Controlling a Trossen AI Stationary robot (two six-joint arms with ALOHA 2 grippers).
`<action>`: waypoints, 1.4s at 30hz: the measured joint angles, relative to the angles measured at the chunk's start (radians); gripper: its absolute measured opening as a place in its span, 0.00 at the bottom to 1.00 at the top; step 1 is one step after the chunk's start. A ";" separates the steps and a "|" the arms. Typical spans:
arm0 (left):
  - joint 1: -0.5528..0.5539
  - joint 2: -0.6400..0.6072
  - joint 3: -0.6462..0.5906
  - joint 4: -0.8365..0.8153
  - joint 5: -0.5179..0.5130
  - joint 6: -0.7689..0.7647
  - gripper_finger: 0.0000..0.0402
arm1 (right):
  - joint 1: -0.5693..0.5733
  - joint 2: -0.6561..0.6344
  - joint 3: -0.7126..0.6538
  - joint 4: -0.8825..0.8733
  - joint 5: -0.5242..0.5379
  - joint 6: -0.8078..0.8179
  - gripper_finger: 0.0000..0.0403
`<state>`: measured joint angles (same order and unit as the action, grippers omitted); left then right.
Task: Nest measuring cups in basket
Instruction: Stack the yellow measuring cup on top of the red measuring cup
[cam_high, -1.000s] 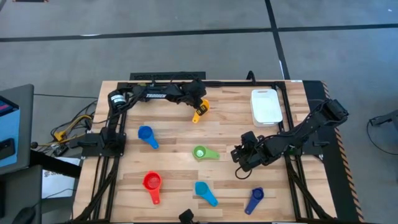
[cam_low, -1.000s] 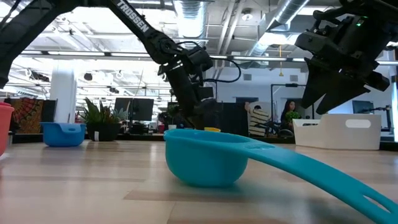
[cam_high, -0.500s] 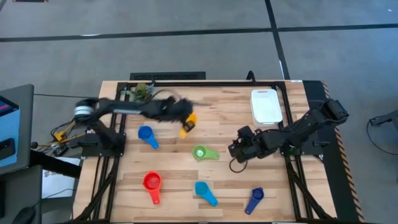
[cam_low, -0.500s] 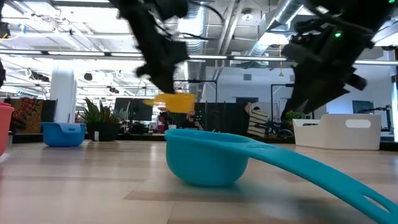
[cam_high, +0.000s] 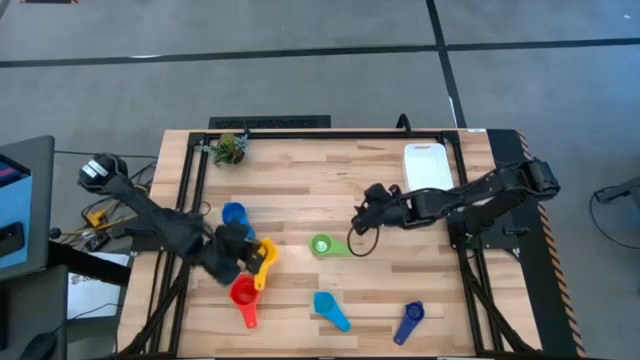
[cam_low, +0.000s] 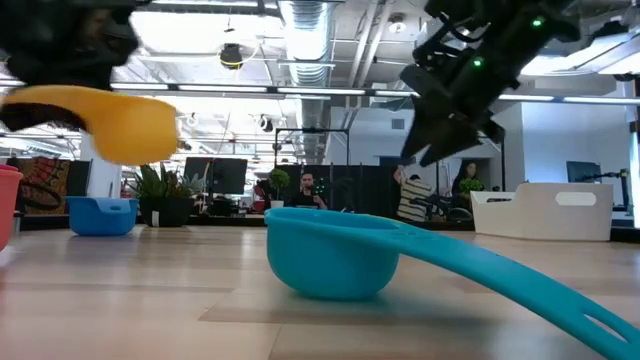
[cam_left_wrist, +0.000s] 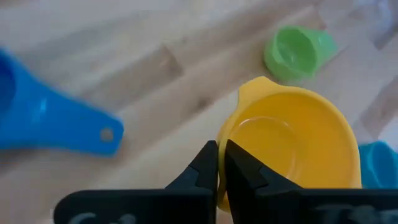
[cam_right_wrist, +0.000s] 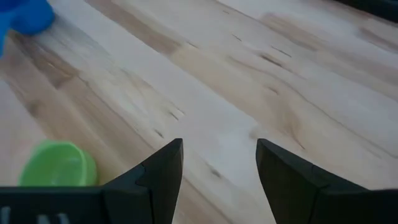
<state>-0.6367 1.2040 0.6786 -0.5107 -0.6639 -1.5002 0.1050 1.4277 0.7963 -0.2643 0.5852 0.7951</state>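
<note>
White rectangular plastic basket (cam_high: 428, 170) holds nothing — no nesting done. Left gripper (cam_left_wrist: 219, 163) clamps yellow plastic measuring cup (cam_left_wrist: 292, 144); right gripper (cam_right_wrist: 219, 163) spread, holding nothing — other cups scattered.

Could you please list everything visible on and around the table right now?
yellow cup: one, held above the table, beside the red cup
red cup: one, front left
blue cups: one mid-left, one teal at front centre
dark blue cup: one, front right
green cup: one, centre
basket: one, white, back right
plant: one, green, back left
left gripper: shut on the yellow cup's rim
right gripper: open, near the green cup
</note>
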 joint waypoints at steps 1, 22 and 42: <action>-0.029 0.008 0.006 -0.030 -0.008 -0.049 0.00 | -0.012 0.000 0.000 0.021 -0.013 -0.021 0.56; -0.313 0.377 0.459 -0.567 0.233 -0.630 0.00 | -0.167 0.000 0.000 0.144 -0.141 -0.145 0.56; -0.299 0.457 0.479 -0.597 0.261 -0.682 0.02 | -0.198 0.000 0.000 0.190 -0.194 -0.178 0.56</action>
<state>-0.9360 1.6608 1.1580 -1.1080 -0.4028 -2.1823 -0.0925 1.4277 0.7963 -0.0746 0.3912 0.6167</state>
